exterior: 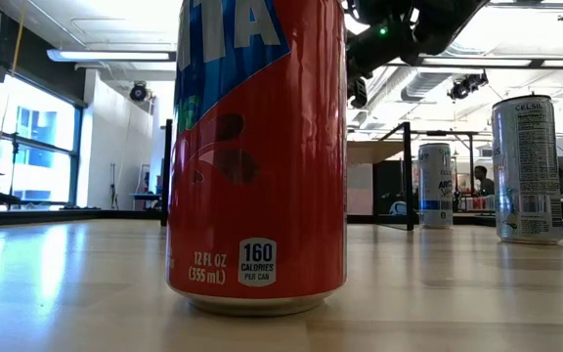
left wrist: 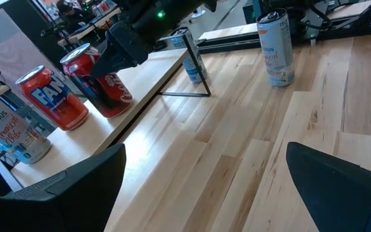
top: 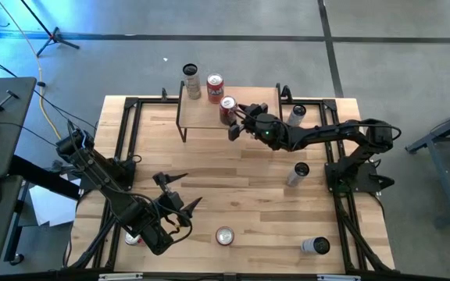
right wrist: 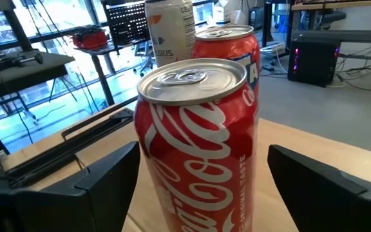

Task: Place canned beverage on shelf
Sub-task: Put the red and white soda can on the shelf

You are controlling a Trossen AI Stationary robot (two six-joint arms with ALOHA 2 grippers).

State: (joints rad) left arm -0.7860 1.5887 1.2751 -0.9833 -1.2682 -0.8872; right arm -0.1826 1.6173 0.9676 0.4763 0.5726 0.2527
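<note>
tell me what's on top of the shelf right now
Three cans stand on the shelf: a tall white can, a red Fanta can and a Coca-Cola can between the right pincer fingers. The board under them is visible.

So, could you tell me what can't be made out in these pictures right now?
- Whether the right gripper touches the Coke can: any contact is hard to judge in the right wrist view, too small in the high view.
- The shelf in the low view: hidden behind the Fanta can.
- The can beneath the left arm, high view: mostly covered.
</note>
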